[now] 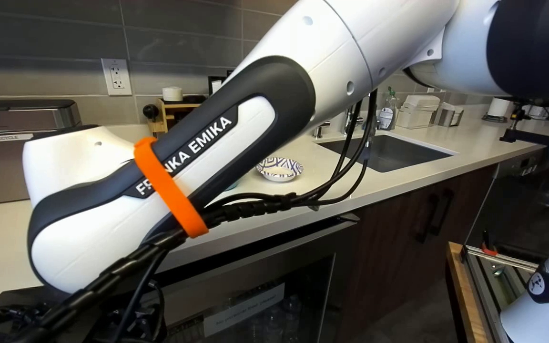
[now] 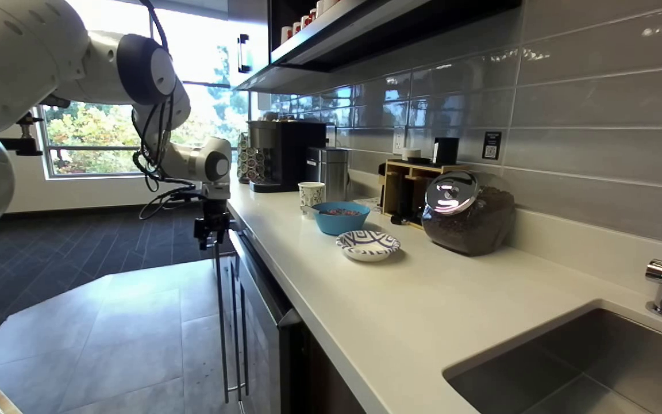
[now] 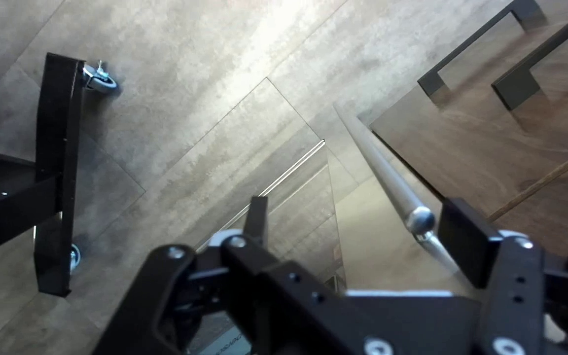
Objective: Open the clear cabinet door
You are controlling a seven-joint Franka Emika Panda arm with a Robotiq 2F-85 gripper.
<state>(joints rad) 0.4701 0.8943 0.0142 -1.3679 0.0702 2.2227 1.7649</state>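
The clear cabinet door is a dark glass panel in a silver frame under the counter. It seems shut, seen edge-on in an exterior view. Its silver bar handle stands upright at the door's far side there. My gripper is over the handle's top. In the wrist view my gripper is open. The handle's rounded end shows between the fingers, close to the right one. I cannot tell whether they touch. The door's glass lies below. The arm hides the handle from the other side.
The counter runs above the door, with a blue bowl, a patterned bowl and a paper cup. A wood cabinet with black handles adjoins the door. A wheeled black frame stands on the floor.
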